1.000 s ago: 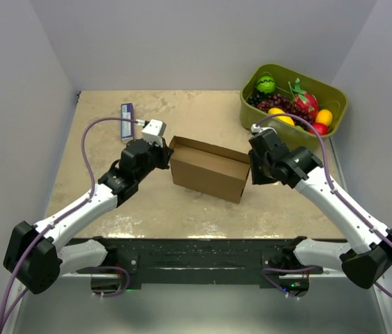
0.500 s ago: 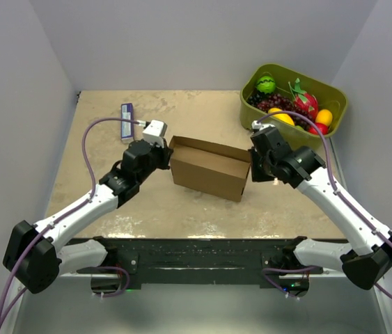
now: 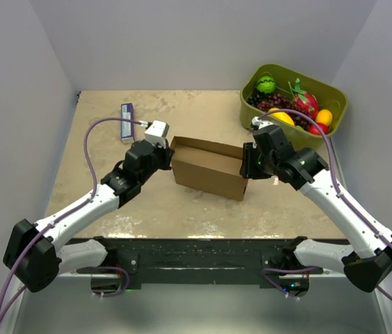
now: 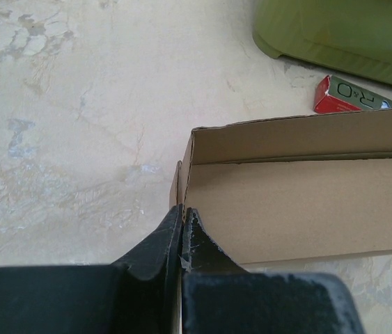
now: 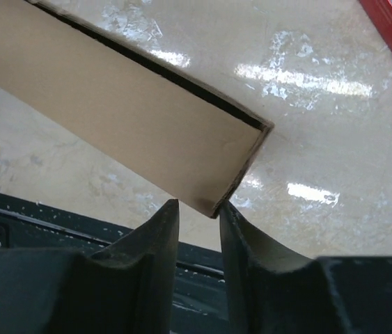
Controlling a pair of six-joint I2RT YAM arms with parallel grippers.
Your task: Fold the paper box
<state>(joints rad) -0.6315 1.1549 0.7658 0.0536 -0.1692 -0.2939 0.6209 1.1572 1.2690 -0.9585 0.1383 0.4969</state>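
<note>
One paper box (image 3: 208,167) sits mid-surface (image 3: 202,111). Left jaws pinch its end wall. Right jaws, slightly spread, straddle the opposite corner. Beyond the box are one olive bin (image 3: 336,115) of fruit (image 3: 306,103), one red carton (image 4: 349,94) beside it, and one blue packet (image 3: 127,120) far left.
</note>
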